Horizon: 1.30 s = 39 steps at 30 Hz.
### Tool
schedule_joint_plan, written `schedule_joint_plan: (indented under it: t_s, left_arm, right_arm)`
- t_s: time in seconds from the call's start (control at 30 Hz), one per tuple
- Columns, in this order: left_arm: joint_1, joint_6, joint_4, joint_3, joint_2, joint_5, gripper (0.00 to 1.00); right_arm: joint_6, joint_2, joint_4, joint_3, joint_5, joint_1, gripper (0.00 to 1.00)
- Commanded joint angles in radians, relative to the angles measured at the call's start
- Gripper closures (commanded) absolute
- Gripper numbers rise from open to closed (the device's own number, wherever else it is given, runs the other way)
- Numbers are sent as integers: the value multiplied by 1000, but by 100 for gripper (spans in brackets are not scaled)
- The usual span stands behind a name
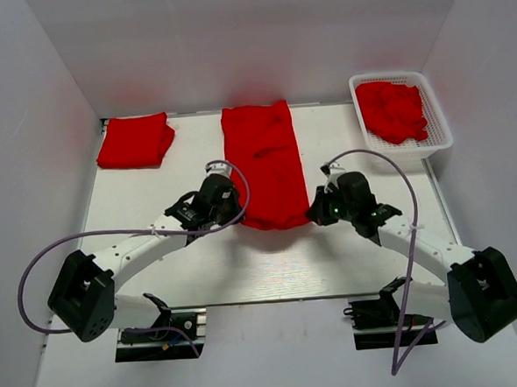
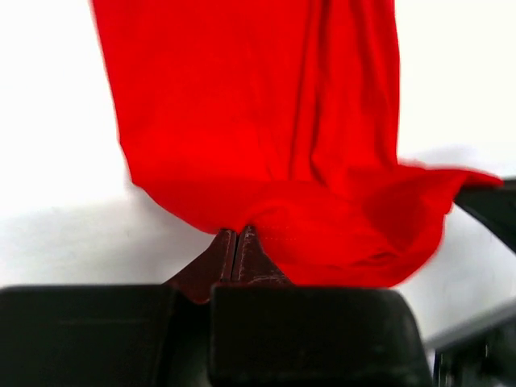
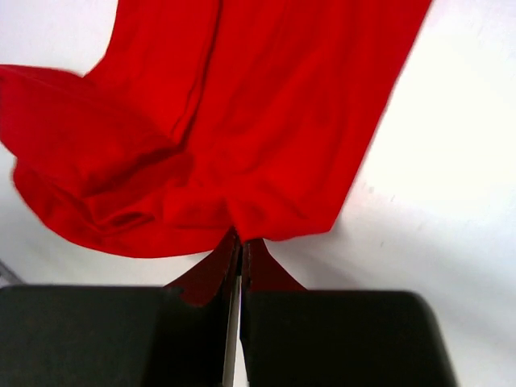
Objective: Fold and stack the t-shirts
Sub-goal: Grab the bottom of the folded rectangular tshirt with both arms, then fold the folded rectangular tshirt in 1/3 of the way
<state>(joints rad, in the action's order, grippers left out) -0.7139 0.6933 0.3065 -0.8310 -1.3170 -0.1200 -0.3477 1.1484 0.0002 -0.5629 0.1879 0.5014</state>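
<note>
A white table [image 1: 271,263] sits enclosed by plain white walls [image 1: 249,36] at the back and both sides, evenly lit, with soft shadows falling on its surface.

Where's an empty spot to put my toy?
Bare table lies between the folded shirt and the long shirt, and between that shirt and the basket. It's crowded at the long shirt's near end, where the left gripper and right gripper pinch it.
</note>
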Motion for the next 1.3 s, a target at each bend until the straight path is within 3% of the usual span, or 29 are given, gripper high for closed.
schedule_joint_plan:
  t_s: [0.0, 0.33, 0.77, 1.27]
  left_arm:
    - [28, -8, 69, -86, -28, -127, 100]
    - [136, -41, 66, -243, -191, -145, 100]
    - [231, -178, 17, -503, -448, -26, 100]
    - [338, -178, -15, -591, -586, 39, 100]
  right_arm:
    - [36, 62, 21, -87, -83, -6, 100]
    - [96, 301, 1, -354, -153, -40, 100]
    - [162, 569, -63, -658, -48, -95, 100]
    - [211, 783, -104, -890, 45, -165, 100]
